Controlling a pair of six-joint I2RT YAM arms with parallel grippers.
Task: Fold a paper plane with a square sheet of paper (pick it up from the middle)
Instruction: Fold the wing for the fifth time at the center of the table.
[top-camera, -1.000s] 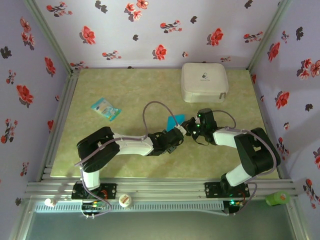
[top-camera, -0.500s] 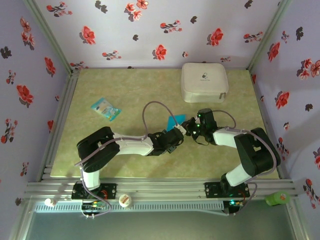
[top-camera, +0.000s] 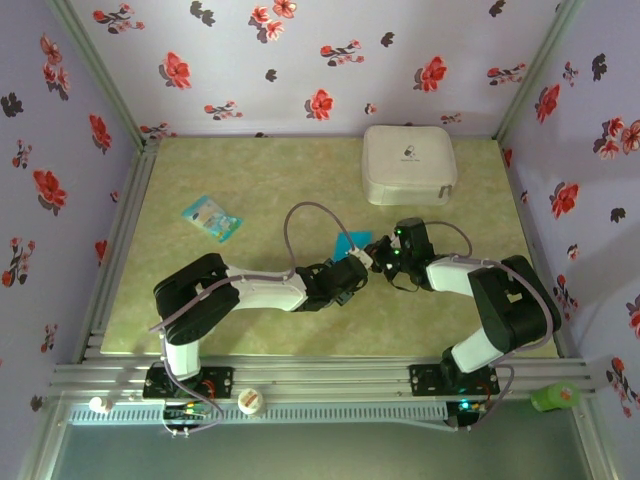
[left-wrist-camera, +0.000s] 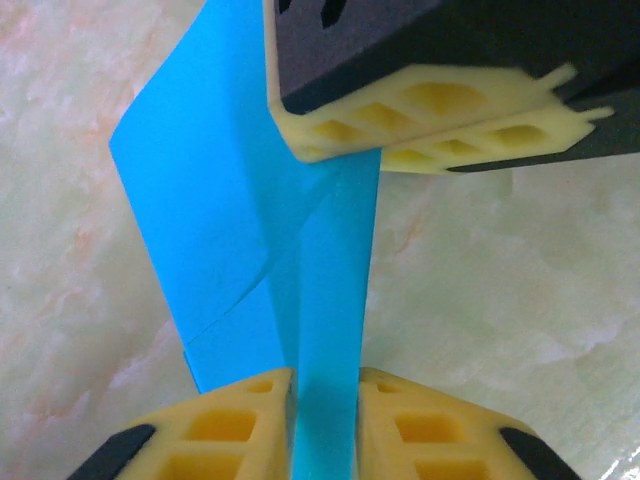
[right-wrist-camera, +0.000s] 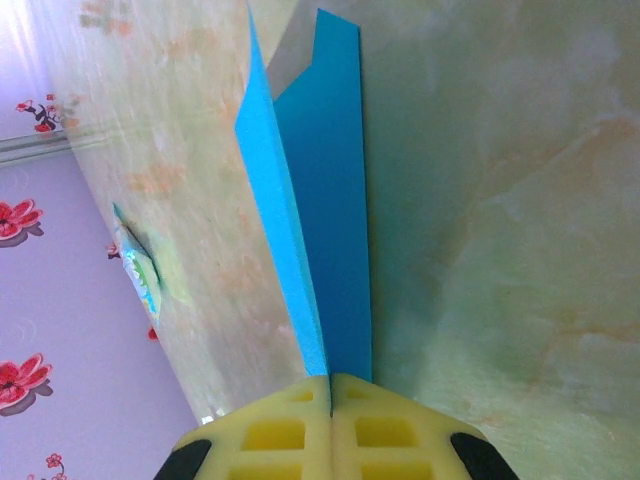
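The right gripper (right-wrist-camera: 330, 385) is clamping its yellow pads flush together on the teal-blue paper (right-wrist-camera: 320, 200). It is holding the partly folded sheet on edge over the middle of the marbled table (top-camera: 250, 180), so the layers are standing free for creasing. The left gripper (left-wrist-camera: 325, 385) is facing it from the opposite end. Its pads (left-wrist-camera: 240, 420) are standing a narrow gap apart with a band of paper filling that gap; whether they are pinching it cannot be told. The arms are probably steadying the sheet between them to sharpen a fold. The white case (top-camera: 408, 165) and pale-blue packet (top-camera: 211, 218) are lying well apart.
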